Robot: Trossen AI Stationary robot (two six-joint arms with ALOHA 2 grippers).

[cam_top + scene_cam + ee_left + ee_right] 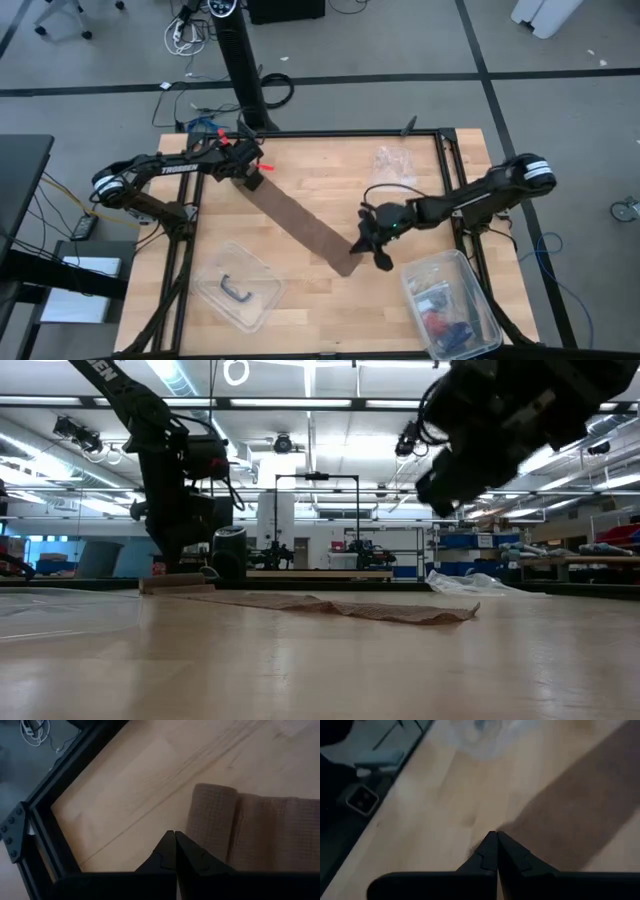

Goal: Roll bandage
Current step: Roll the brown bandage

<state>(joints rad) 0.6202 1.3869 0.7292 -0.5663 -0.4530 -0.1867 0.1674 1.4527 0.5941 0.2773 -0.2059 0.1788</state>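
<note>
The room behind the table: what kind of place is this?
Probably a robotics lab or workshop: strip ceiling lights, metal frame rigs and benches behind, and a wooden table with a brown bandage laid out between two arms.

Both arms are dark, built of slim black links with rounded joints. The left arm (165, 168) carries white lettering along its forearm and red fittings near the wrist. The right arm (480, 195) has a bulbous black shoulder joint with white bands. Each wrist ends in two black, pointed, wedge-shaped fingers (167, 855).
</note>
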